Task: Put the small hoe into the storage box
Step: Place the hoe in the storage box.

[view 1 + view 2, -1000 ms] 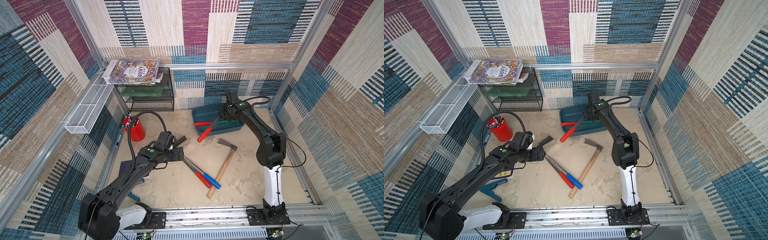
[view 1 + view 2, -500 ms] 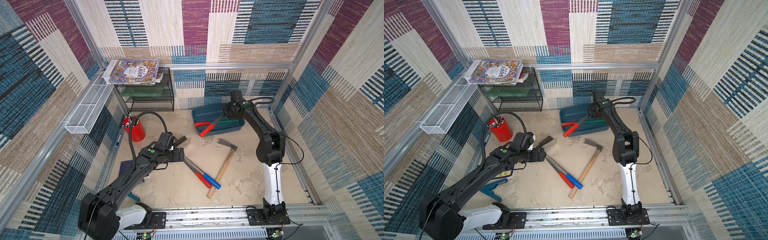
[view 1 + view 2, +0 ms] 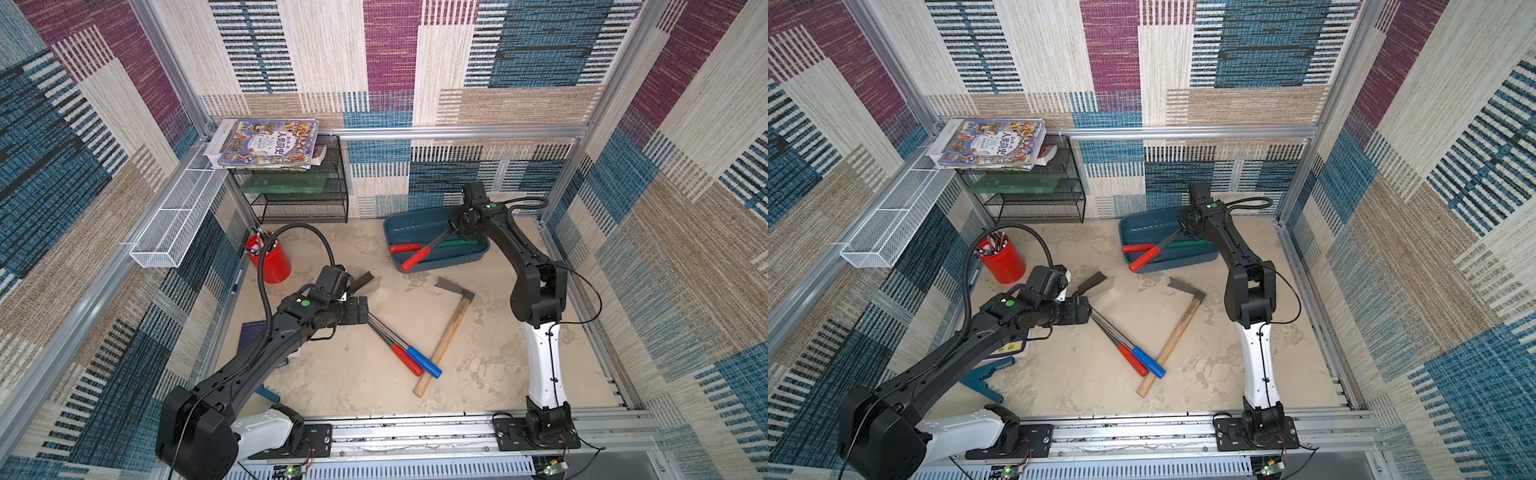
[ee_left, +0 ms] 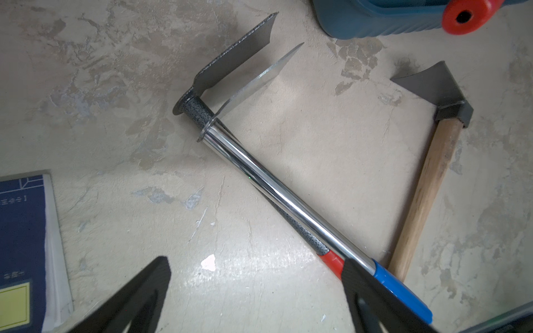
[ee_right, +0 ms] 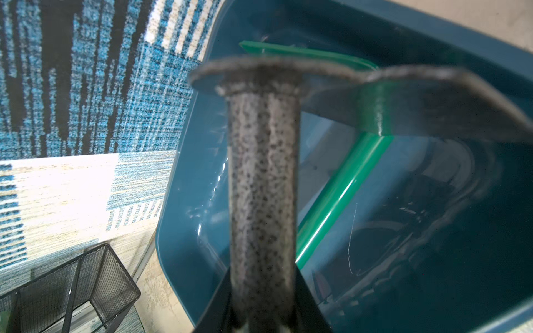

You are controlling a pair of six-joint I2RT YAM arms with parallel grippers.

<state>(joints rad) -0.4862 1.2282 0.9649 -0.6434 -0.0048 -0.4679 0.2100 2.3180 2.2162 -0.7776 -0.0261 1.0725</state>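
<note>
My right gripper [image 3: 456, 226] [image 5: 264, 285] is shut on the small hoe [image 3: 432, 245], gripping its speckled grey shaft [image 5: 262, 187] close to the blade [image 5: 418, 101]. It hangs tilted over the dark-teal storage box [image 3: 419, 216] [image 3: 1142, 224], and its red handle [image 3: 415, 258] [image 3: 1144, 258] sticks out past the front rim. A green-shafted, red-handled tool [image 3: 457, 244] [image 5: 340, 196] lies inside the box. My left gripper [image 3: 361, 311] [image 4: 256, 288] is open, low over the floor beside two more hoes [image 3: 399, 349]: a chrome one with a blue handle [image 4: 274, 187] on a speckled red-handled one.
A wooden-handled hoe [image 3: 446, 336] [image 4: 427, 184] lies on the floor in front of the box. At the left stands a red pen cup [image 3: 272, 259]. A black mesh rack [image 3: 299, 199] carrying books is at the back left, and a white wire basket [image 3: 174, 220] hangs on the left wall.
The right gripper has carried the small hoe rightward and back over the box, drawing its red handle in from above the floor to the front rim. The left arm has not moved.
</note>
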